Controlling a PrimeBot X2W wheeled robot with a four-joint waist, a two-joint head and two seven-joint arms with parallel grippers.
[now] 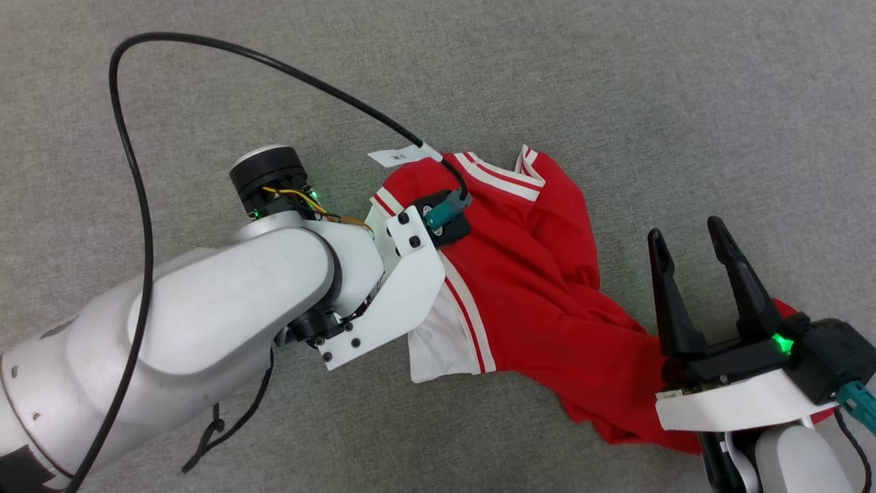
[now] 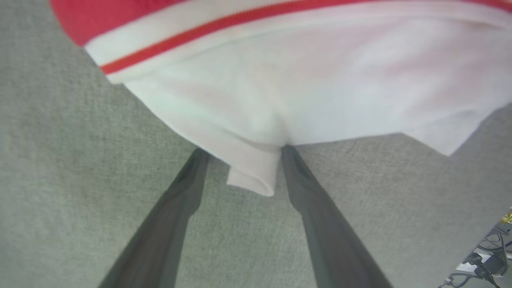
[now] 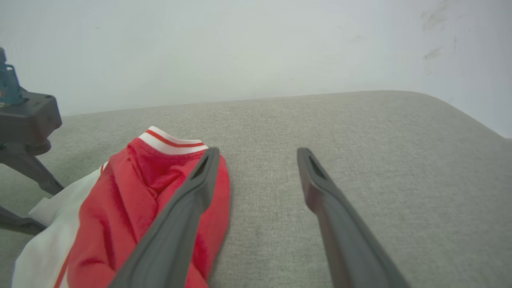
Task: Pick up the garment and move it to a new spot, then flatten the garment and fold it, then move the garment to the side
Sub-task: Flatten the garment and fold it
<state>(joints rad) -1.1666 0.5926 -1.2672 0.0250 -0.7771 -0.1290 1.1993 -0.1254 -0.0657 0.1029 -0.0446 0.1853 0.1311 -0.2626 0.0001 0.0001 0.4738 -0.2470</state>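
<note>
Garment (image 1: 540,287) crumpled on grey surface (image 1: 616,82), no containers

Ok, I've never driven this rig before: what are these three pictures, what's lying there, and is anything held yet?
You see a two-armed robot. The head view looks down from its head; the other two look along each arm's fingers. A crumpled red garment lies on a grey fabric surface. The left end effector is open, its fingers either side of a fold of the white sleeve, not closed on it. The right end effector is open beside the garment, holding nothing.
</note>
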